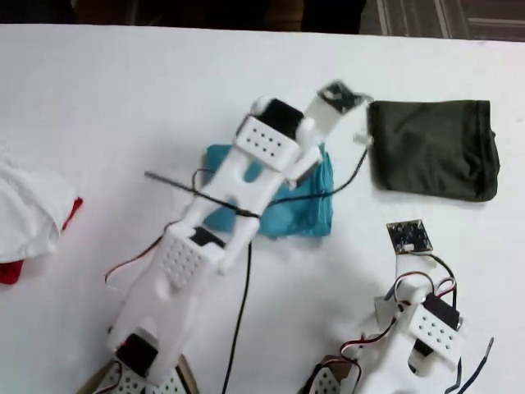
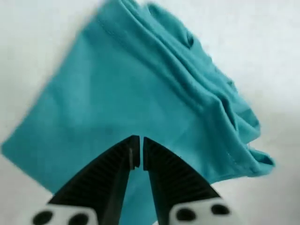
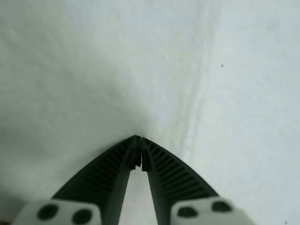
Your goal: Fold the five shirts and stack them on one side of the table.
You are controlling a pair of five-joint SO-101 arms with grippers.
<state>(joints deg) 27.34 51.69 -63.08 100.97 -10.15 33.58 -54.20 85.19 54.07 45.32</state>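
A folded teal shirt (image 1: pixel 308 205) lies mid-table beneath the left gripper (image 2: pixel 138 140), whose jaws are pressed together on nothing. A folded dark green shirt (image 1: pixel 435 148) sits nearby, unstacked. A white shirt (image 1: pixel 29 205) and a red shirt (image 1: pixel 10 271) lie crumpled at the opposite edge, apparently awaiting folding. The right gripper (image 3: pixel 138 140), likewise closed, hangs over the bare table (image 1: pixel 123 98).

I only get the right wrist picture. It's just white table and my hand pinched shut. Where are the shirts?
Observer: A folded dark green shirt lies on the table, farther out than your right hand.
Operator: What's the other arm doing?
Observer: Its left hand is shut and hangs over a teal shirt mid-table.
Operator: Any more shirts?
Observer: A white shirt sits crumpled at the table's left side, with red cloth showing at its edge.
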